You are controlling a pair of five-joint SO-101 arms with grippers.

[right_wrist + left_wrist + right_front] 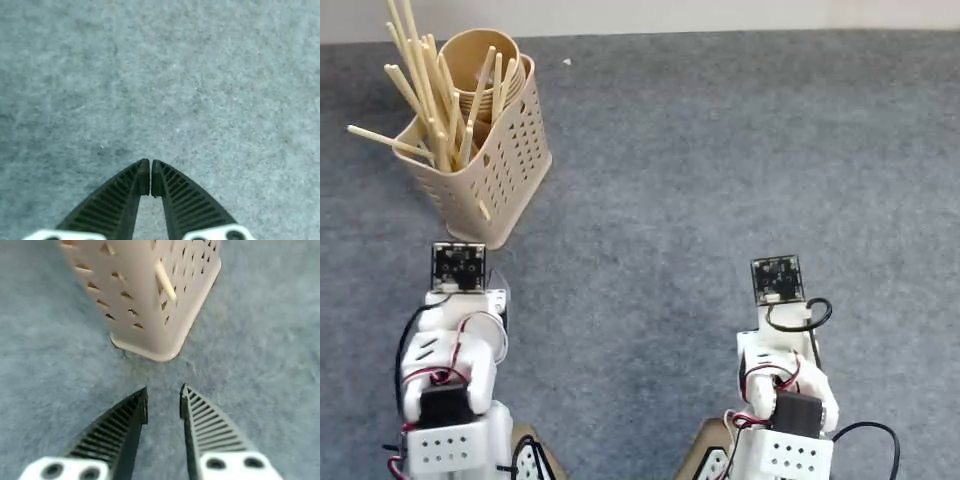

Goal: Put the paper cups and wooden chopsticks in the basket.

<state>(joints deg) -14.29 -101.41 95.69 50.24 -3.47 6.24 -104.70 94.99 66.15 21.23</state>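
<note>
A beige perforated basket (490, 165) stands at the back left of the grey carpet. Stacked paper cups (480, 75) sit inside it, with several wooden chopsticks (420, 90) sticking up and out of its top. One chopstick tip (165, 282) pokes through a hole in the basket wall (150, 305). My left gripper (164, 397) hovers just in front of the basket's foot, slightly open with nothing between the fingers. My right gripper (150, 172) is shut and empty over bare carpet. Both arms (455, 340) (780, 350) are folded back at the front edge.
Grey carpet (720, 150) covers the whole work area. A pale strip of wall or floor (720, 15) runs along the back edge.
</note>
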